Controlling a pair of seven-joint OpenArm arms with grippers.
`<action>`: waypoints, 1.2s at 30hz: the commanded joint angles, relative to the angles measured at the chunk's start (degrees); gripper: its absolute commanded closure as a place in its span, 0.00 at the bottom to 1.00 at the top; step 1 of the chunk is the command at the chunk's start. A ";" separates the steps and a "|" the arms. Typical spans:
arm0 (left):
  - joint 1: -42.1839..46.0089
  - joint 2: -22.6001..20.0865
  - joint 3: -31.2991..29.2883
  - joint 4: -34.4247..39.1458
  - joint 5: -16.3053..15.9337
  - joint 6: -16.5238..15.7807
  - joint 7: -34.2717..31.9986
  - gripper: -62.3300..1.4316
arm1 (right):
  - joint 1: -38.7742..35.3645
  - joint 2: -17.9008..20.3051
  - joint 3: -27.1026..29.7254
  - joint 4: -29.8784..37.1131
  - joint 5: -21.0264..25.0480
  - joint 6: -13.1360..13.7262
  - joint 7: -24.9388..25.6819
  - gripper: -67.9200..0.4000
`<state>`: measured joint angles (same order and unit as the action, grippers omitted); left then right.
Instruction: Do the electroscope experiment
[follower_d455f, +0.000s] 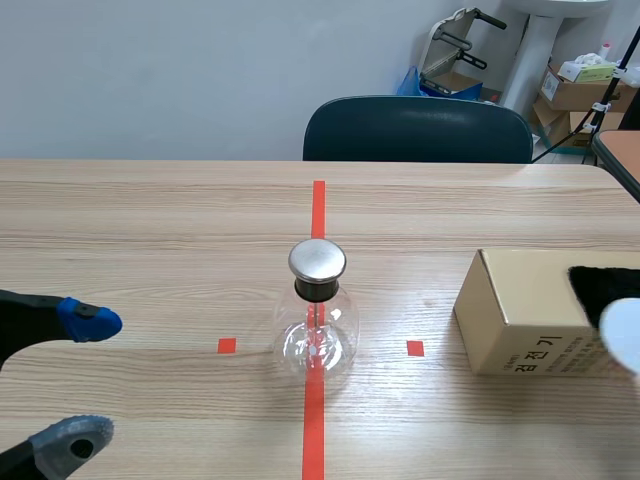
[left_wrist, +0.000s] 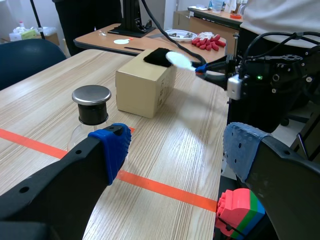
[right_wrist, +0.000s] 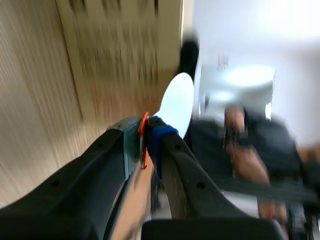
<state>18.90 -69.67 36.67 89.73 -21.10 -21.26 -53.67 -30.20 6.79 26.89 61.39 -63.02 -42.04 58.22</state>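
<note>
Ahead of the released left gripper stands the electroscope; the right gripper clamps a white paddle.

The right wrist view is all blurry. There the right gripper pinches something thin and orange, maybe the handle of the white paddle. In the scene view the box runs off the edge. The left gripper hides the bottom half of the flask.
</note>
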 joint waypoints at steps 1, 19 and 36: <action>0.13 0.31 -0.26 1.09 -0.57 -0.33 -0.94 0.33 | -0.13 0.66 0.15 0.22 0.20 -2.10 3.30 0.98; 0.13 0.31 -0.26 1.09 -0.57 -0.31 -0.90 0.33 | 0.50 0.48 0.15 0.22 0.28 -2.10 1.88 0.98; 0.13 0.31 -0.26 1.09 -0.55 -0.31 -0.81 0.33 | 0.52 0.50 0.09 0.22 -0.59 -2.14 -6.10 0.98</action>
<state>18.90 -69.67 36.67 89.73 -21.10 -21.26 -53.63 -30.04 6.70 26.72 61.39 -64.69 -42.02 53.52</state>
